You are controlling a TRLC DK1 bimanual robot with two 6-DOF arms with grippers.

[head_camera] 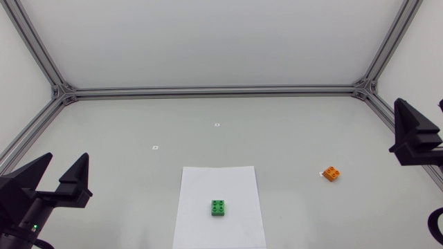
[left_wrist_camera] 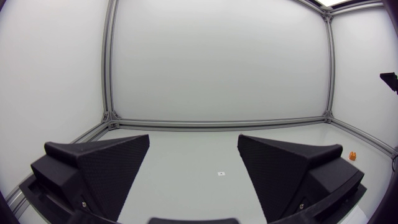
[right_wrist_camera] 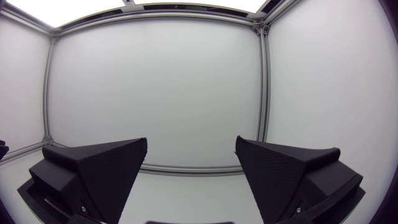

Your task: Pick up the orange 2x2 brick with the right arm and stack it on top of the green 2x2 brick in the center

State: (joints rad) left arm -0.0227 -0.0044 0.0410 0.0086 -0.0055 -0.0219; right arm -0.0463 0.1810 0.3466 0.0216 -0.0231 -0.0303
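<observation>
At the middle of the desk (head_camera: pixel 124 117), on a white paper sheet (head_camera: pixel 218 181): green 2x2 brick (head_camera: pixel 219 207), studs up. Off the sheet, toward the right arm's side, on the desk: orange 2x2 brick (head_camera: pixel 331 173), well apart from the green one. By the left edge, left jaws spread wide, gripping nothing. By the right edge, right jaws spread wide too, empty, apart from the orange brick.
</observation>
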